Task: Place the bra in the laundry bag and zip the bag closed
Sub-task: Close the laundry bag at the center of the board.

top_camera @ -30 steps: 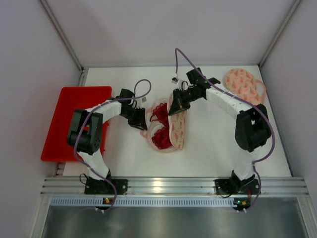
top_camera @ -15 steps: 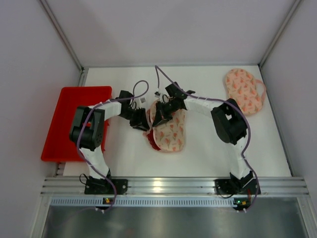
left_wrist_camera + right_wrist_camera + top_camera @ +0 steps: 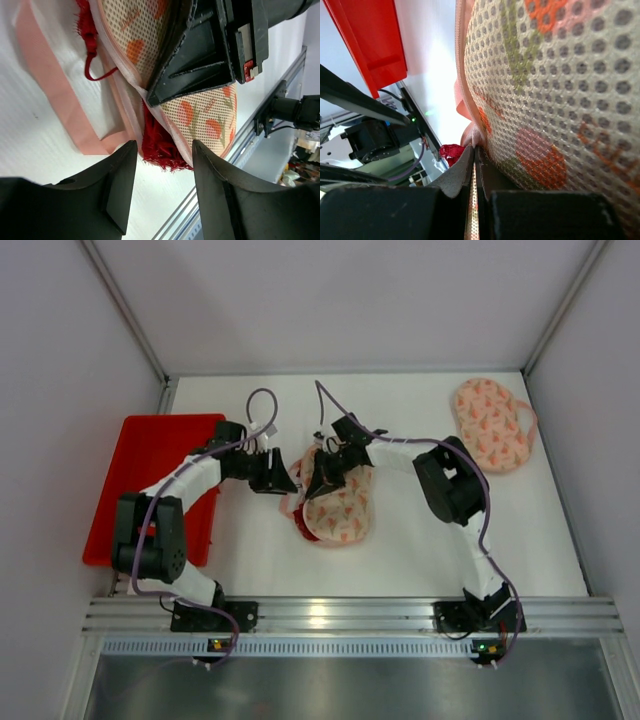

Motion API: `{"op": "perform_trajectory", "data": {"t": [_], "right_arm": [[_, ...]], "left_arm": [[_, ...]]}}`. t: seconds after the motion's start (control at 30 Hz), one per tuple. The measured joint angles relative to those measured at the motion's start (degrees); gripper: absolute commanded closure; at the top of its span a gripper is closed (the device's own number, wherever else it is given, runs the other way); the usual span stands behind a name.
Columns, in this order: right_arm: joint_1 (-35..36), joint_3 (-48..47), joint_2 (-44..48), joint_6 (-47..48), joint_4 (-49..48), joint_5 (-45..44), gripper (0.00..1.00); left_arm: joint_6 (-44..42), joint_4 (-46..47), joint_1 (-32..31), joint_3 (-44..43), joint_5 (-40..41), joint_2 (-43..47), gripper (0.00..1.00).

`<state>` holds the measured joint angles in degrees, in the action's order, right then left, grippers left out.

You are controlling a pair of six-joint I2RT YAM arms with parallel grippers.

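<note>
Laundry bag (image 3: 343, 508), mesh with a tulip print, lies just past my left fingertips, and my right gripper (image 3: 473, 165) is clamped tight on its pink-trimmed edge. The red lace bra (image 3: 159, 150) sits mostly under the mesh flap, a fringe poking out right ahead of my left gripper (image 3: 162, 170), whose fingers stand apart, holding nothing.

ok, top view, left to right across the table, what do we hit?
tray -> left tool -> bag -> second bag. Right tool overlaps the bag, so it's left out.
</note>
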<state>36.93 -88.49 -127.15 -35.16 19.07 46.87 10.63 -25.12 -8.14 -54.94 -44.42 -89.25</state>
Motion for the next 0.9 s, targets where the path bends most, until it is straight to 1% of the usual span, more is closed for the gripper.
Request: {"op": "perform_trajectory", "data": {"t": [0.1,0.2,0.3,0.43,0.5,0.53,0.57,0.6,0.63,0.67,0.7,0.73,0.77,0.83,0.9], "right_arm": [[-0.3,0.0,0.0,-0.6,-0.3,0.2,1.0],[-0.4,0.0,0.0,-1.4,-0.5,0.2,1.0],[-0.4,0.0,0.0,-2.0,-0.8,0.2,1.0],[-0.4,0.0,0.1,-2.5,-1.0,0.2,1.0],[-0.4,0.0,0.3,-2.5,-1.1,0.2,0.97],[-0.4,0.0,0.5,-2.5,-1.1,0.2,0.88],[-0.4,0.0,0.7,-2.5,-1.0,0.2,0.81],[-0.4,0.0,0.9,-2.4,-1.0,0.1,0.74],[-0.5,0.0,1.3,-2.1,-1.0,0.0,0.57],[-0.6,0.0,1.7,-1.9,-0.6,-0.1,0.49],[-0.8,0.0,2.3,-1.2,-0.2,-0.2,0.43],[-0.9,0.0,3.0,-0.3,0.2,-0.3,0.34],[-1.3,0.0,4.0,0.4,1.1,-0.5,0.31],[-2.7,0.0,6.4,2.5,3.0,-0.7,0.29],[-5.6,1.1,10.6,4.7,4.3,-1.2,0.28]], "left_arm": [[0.5,0.1,-1.0,0.4,-1.7,-1.1,0.47],[1.3,0.5,-2.4,0.4,-1.8,-2.3,0.46],[2.0,1.2,-4.6,0.4,-1.1,-3.6,0.46],[3.1,1.8,-7.4,0.0,1.0,-6.7,0.48],[3.5,2.1,-8.1,-0.2,2.4,-8.2,0.61],[3.7,2.3,-8.2,-0.2,3.1,-8.9,0.66],[4.0,2.4,-8.1,-0.2,3.7,-9.5,0.73],[4.4,2.5,-8.1,-0.2,4.3,-10.1,0.83],[4.4,2.5,-8.1,-0.3,4.6,-10.4,0.88],[5.0,2.8,-8.1,-0.5,5.3,-11.3,0.92],[5.0,3.0,-8.0,-0.6,5.6,-11.9,0.97],[5.4,3.1,-8.0,-0.7,5.8,-12.5,0.98],[5.6,3.3,-7.9,-0.9,6.1,-13.1,0.99],[5.9,3.7,-7.7,-1.2,6.5,-14.0,1.0],[6.0,3.8,-7.5,-1.6,6.5,-14.9,1.0]]}}
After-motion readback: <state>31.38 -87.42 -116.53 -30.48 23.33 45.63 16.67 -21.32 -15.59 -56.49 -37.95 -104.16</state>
